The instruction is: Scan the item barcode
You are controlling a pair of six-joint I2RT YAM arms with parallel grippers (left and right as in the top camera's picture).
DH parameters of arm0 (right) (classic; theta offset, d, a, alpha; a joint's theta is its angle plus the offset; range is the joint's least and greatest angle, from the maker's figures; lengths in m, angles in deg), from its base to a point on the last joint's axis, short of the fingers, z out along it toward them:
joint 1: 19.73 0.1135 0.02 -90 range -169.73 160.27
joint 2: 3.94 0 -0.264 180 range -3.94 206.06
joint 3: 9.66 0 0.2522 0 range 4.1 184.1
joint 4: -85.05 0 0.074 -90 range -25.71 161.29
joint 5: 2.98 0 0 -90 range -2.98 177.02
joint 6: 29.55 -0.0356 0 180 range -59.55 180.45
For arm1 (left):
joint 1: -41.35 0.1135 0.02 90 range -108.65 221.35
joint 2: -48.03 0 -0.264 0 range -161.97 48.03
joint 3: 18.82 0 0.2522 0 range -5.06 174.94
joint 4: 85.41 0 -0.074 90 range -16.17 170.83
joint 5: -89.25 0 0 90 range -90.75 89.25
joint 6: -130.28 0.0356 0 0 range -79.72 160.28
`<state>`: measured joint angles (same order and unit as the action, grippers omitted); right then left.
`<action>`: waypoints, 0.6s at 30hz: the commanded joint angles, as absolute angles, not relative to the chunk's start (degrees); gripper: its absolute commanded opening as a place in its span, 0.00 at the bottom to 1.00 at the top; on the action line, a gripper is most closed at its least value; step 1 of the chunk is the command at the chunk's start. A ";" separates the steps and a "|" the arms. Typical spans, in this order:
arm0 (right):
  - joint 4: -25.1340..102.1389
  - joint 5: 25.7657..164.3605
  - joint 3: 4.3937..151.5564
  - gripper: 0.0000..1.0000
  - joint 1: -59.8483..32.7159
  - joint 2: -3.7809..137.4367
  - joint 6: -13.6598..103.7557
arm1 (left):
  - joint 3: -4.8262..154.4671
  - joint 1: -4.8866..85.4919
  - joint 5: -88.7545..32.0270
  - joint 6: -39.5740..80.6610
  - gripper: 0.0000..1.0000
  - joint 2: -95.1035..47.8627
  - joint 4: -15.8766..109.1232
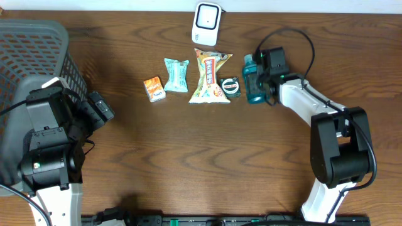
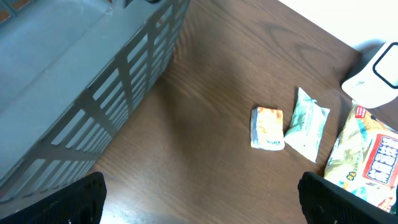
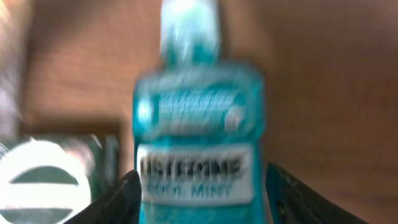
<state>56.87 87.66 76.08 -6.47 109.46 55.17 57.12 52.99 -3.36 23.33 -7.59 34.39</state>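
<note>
Bottle (image 3: 198,124) pinched by the right tool (image 3: 200,183), left tool (image 2: 202,193) spread and idle, though smooth sides could let it slip or twist on the lift.

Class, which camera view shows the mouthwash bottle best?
Right wrist: the mouthwash bottle fills the frame, and its label is readable though blurred. Overhead shows it small, label unreadable. Left wrist misses it.

the left arm (image 1: 47,144) and right arm (image 1: 339,147) have white links, bulky black joint housings and looping black cables; a green light dots the left; the jaws are black.
</note>
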 commanded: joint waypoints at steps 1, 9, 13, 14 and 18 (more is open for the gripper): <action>57.20 87.84 80.19 0.43 -6.17 109.63 53.38 | 57.42 53.34 -2.66 22.81 0.98 -7.70 34.35; 54.43 84.06 80.74 0.70 -6.10 109.68 53.88 | 57.42 53.34 -2.66 22.81 0.98 -7.70 34.35; 54.08 83.95 79.60 0.72 -5.97 110.42 53.88 | 57.42 53.34 -2.66 22.81 0.98 -7.70 34.35; 53.94 83.93 79.60 0.73 -5.95 110.92 53.88 | 57.42 53.34 -2.66 22.81 0.98 -7.70 34.35; 54.60 83.97 79.60 0.78 -5.86 113.57 53.90 | 57.42 53.34 -2.66 22.81 0.98 -7.70 34.35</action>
<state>54.36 84.84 80.41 -6.26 110.97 53.90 57.12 52.99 -3.36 23.31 -7.59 34.42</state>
